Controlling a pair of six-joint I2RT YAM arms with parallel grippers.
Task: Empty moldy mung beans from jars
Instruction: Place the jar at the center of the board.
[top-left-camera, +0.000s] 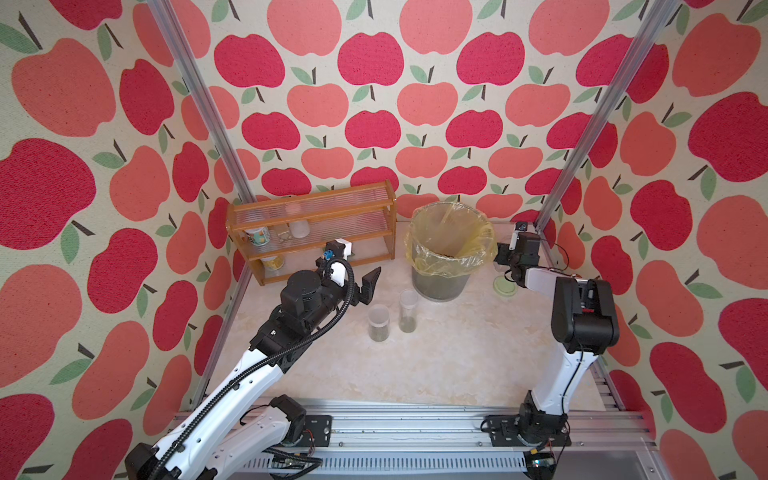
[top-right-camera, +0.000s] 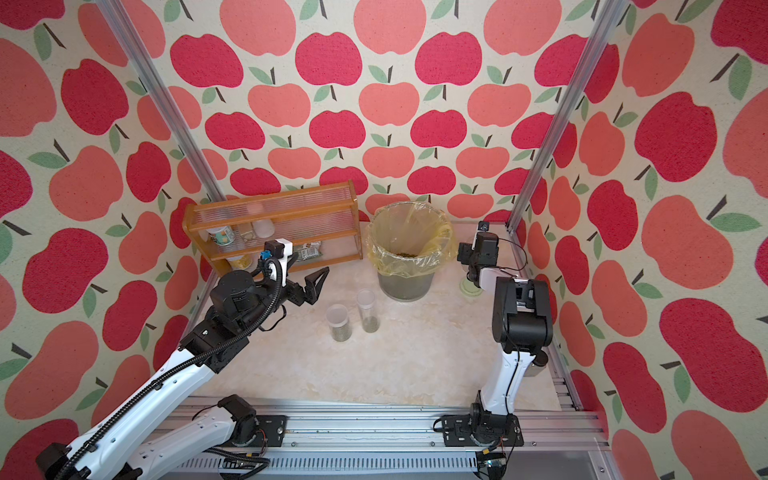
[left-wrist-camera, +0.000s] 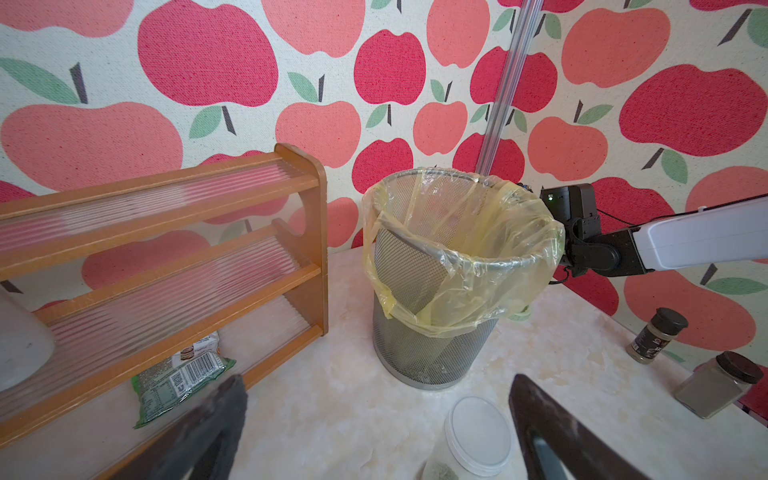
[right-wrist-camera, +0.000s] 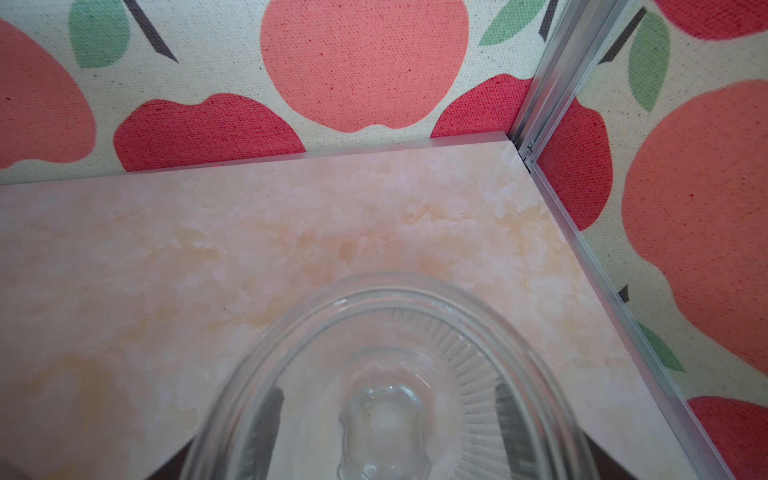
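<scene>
At 7 o'clock the left arm rises from the front rail (top-left-camera: 415, 428) and stretches toward the middle of the tabletop (top-left-camera: 415, 365). Its left hand (top-left-camera: 370, 284) hangs with jaws spread wide, holding nothing, just beside two jars. At 3 o'clock the right arm stands folded at the elbow. Its right hand (top-left-camera: 508, 270) points more forward than down at 2 o'clock, near the bin (top-left-camera: 436, 286).

From that wrist we see its fingers (right-wrist-camera: 266, 424) dark through the glass, on either side of the round-shouldered jar (right-wrist-camera: 395, 332). We look along this jar's axis onto a ribbed ring; whether mouth or base faces us we cannot tell. The pale green lid (top-left-camera: 505, 287) lies flat below the hand.

At the centre the short jar (top-left-camera: 378, 322) and the tall jar (top-left-camera: 408, 309) stand upright side by side, long axes vertical. Mung beans (top-left-camera: 378, 333) fill the bottom of each. More grains lie in the yellow bag (top-left-camera: 419, 253) lining the bin at 12 o'clock.

A wooden rack (top-left-camera: 311, 208) stands at 10 o'clock. We see a pale marbled tabletop, apple-print walls (top-left-camera: 370, 58) on three sides and aluminium posts (top-left-camera: 199, 91) at the far corners.
</scene>
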